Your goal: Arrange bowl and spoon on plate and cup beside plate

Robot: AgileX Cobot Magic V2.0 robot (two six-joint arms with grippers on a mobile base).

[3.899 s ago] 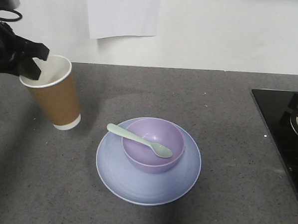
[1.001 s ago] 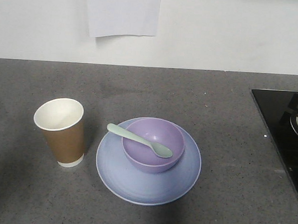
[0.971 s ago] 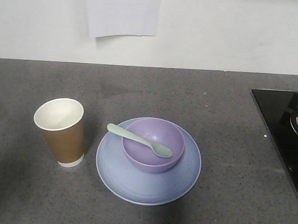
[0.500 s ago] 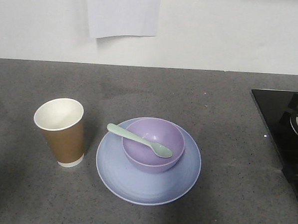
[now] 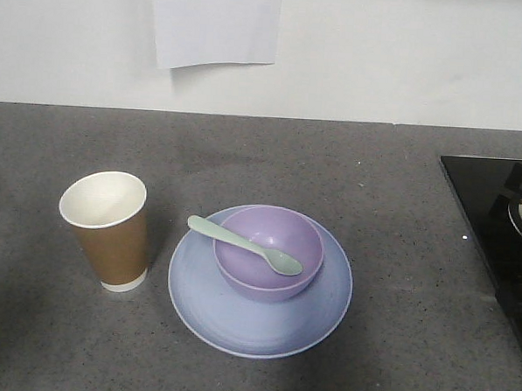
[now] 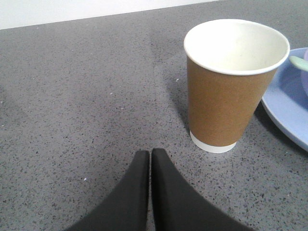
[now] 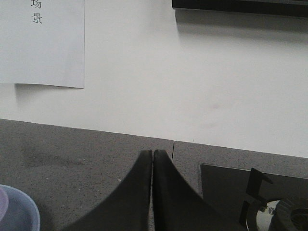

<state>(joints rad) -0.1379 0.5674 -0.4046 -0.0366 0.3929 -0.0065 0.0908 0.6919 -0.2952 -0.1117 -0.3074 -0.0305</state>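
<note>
Where the grey speckled surface (image 5: 398, 255) meets the white wall, a sheet of paper (image 5: 216, 22) pinned above. Centred on the surface: plate (image 5: 237, 321), with bowl (image 5: 278, 280) sitting upright on it. Spoon (image 5: 243, 244) laid across the bowl, handle over the left rim, its scoop end inside. Cup (image 5: 107, 229) upright just left of the plate, not touching it. Black cooktop (image 5: 495, 234) at the right edge. Left end effector (image 6: 150, 156) pressed together, empty, drawn back away from the cup. Right end effector (image 7: 152, 156) likewise pressed together, gripping nothing, pointed at the wall.
</note>
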